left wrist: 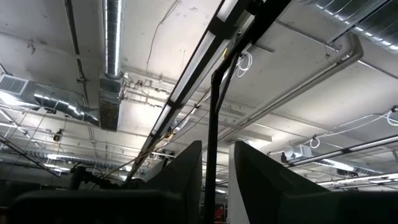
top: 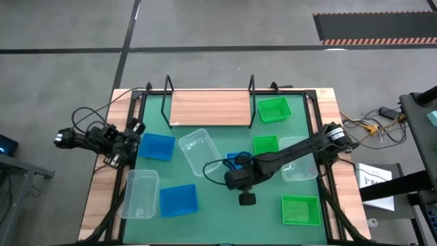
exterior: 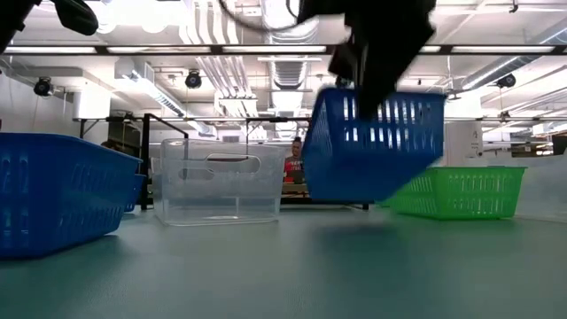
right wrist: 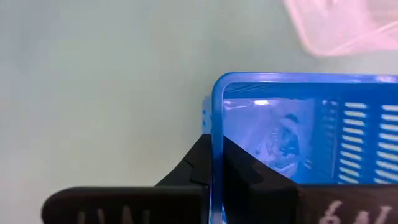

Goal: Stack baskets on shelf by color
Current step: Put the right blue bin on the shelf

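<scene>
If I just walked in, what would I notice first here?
Probably the blue plastic basket hanging tilted in the air over the middle of the green table mat, pinched by its rim in the right gripper. Next, the bare light-brown wooden shelf at the mat's far edge, with a bright green plastic basket beside it. The left gripper waits off at the table's left edge.

Glossy slotted plastic blue basket [right wrist: 298, 130], matt green mat [top: 225, 212], smooth wooden shelf [top: 210, 108].

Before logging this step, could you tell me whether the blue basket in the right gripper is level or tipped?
Tipped. In the low view the blue basket hangs clear of the mat, rim slanted, its wall clamped by the right gripper.
</scene>
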`<move>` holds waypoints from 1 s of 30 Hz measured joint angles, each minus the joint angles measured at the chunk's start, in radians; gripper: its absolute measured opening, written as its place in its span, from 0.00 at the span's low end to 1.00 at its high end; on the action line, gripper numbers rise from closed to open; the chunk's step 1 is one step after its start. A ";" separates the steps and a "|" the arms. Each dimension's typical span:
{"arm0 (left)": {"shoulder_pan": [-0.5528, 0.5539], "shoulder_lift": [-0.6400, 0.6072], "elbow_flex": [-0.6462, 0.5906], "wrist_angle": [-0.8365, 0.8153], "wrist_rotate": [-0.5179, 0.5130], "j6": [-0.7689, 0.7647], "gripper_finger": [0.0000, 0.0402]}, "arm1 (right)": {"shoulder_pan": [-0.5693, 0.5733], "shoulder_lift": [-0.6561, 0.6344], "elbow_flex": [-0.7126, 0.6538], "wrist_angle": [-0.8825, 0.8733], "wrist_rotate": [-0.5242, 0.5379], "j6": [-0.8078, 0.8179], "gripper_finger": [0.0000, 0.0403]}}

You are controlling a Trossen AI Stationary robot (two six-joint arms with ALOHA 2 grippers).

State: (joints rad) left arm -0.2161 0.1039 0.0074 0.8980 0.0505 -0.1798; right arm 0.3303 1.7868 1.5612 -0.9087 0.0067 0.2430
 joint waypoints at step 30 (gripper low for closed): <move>0.000 0.003 0.003 0.010 -0.001 0.003 0.20 | -0.552 -0.031 0.121 0.087 0.156 -0.448 0.02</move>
State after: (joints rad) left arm -0.2165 0.1070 0.0105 0.9084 0.0495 -0.1771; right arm -0.2216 1.7557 1.6820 -0.8221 0.1626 -0.2055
